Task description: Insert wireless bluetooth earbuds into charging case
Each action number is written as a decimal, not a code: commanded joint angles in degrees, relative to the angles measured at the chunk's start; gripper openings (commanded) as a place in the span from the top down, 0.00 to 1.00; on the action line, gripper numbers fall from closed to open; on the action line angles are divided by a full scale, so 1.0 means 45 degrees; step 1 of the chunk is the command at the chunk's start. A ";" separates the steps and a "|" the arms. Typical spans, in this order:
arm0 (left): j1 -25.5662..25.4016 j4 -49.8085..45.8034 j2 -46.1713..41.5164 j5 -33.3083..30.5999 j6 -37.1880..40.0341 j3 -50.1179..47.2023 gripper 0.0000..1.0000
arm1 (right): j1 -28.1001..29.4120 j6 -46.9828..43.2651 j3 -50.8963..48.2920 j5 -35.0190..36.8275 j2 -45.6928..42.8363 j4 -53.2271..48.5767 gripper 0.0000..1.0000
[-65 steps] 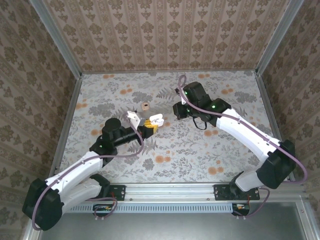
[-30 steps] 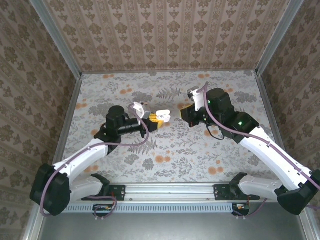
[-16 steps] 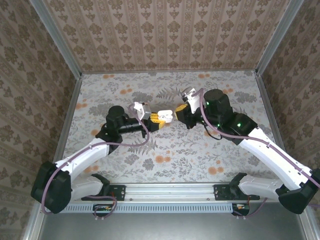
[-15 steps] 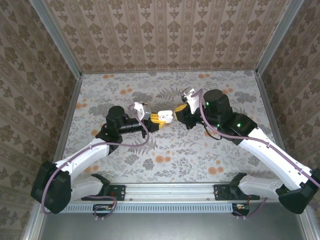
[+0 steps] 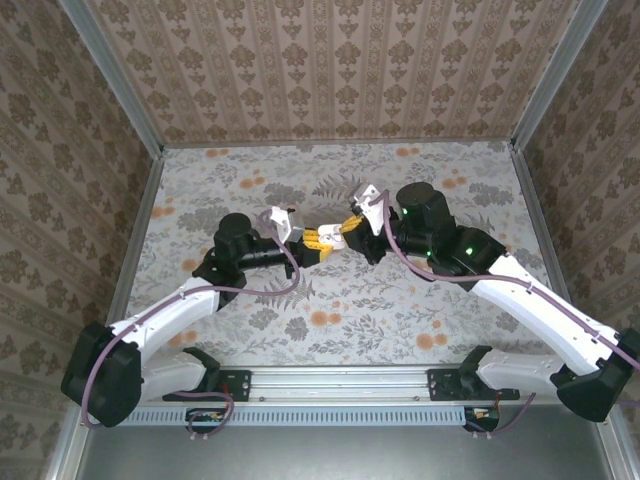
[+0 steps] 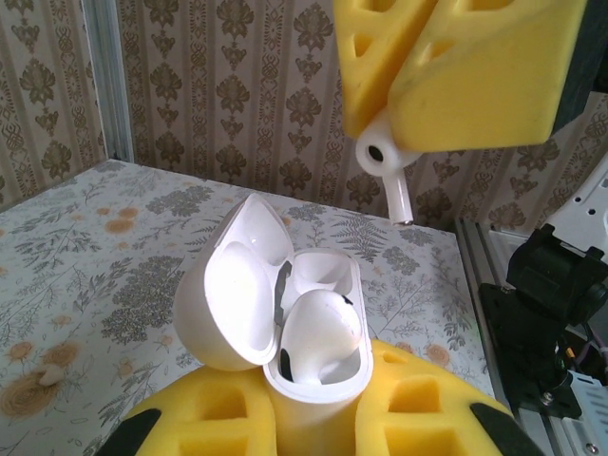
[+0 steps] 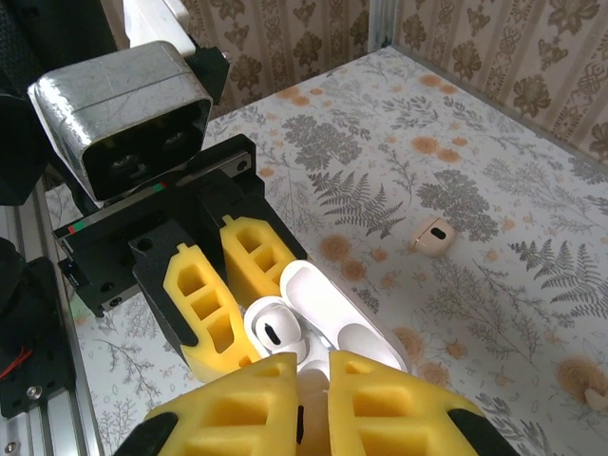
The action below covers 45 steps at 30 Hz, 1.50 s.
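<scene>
Left tool: my left tool is pressed together on the small, smooth white rounded plastic charging case, holding it above the floral-patterned surface.
Case: lid hinged open, one glossy white plastic earbud seated inside.
Right tool: my right tool pinches the second tiny white plastic earbud.
Gap: the pinched earbud hangs just above the open case, apart from it.

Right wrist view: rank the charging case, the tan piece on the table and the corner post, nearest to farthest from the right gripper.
1. charging case: open, at the tips of the right gripper, held by the left gripper.
2. tan piece: on the table, farther right.
3. corner post: at the table's far edge, top of view.
</scene>
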 commanded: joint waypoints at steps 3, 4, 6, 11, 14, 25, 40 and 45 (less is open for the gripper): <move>-0.0156 0.0053 -0.0282 0.0328 0.0090 0.0093 1.00 | 0.0177 -0.0645 0.0542 0.0410 0.0221 -0.0068 0.89; -0.0185 0.0055 -0.0296 0.0320 0.0078 0.0083 1.00 | 0.0190 -0.0734 0.0566 0.0488 0.0231 -0.0085 0.89; -0.0214 0.0040 -0.0320 0.0301 0.0084 0.0049 1.00 | 0.0241 -0.0903 0.0599 0.0623 0.0280 -0.0155 0.89; -0.0215 0.0014 -0.0403 0.0253 0.0028 0.0044 1.00 | 0.0414 -0.1430 0.0605 0.1140 0.0358 -0.0390 0.89; -0.0217 0.0014 -0.0452 0.0253 -0.0010 0.0064 1.00 | 0.0546 -0.1753 0.0587 0.1437 0.0373 -0.0527 0.89; -0.0264 0.0046 -0.0462 0.0318 -0.0150 0.0064 1.00 | 0.0621 -0.2292 0.0555 0.1778 0.0373 -0.0725 0.89; -0.0312 0.0006 -0.0393 0.0210 -0.0285 0.0143 1.00 | 0.0800 -0.2634 0.0452 0.1840 0.0475 -0.0943 0.88; -0.0312 0.0206 -0.0395 0.0155 -0.0440 0.0073 1.00 | 0.0845 -0.2699 0.0218 0.1958 0.0435 -0.0969 0.88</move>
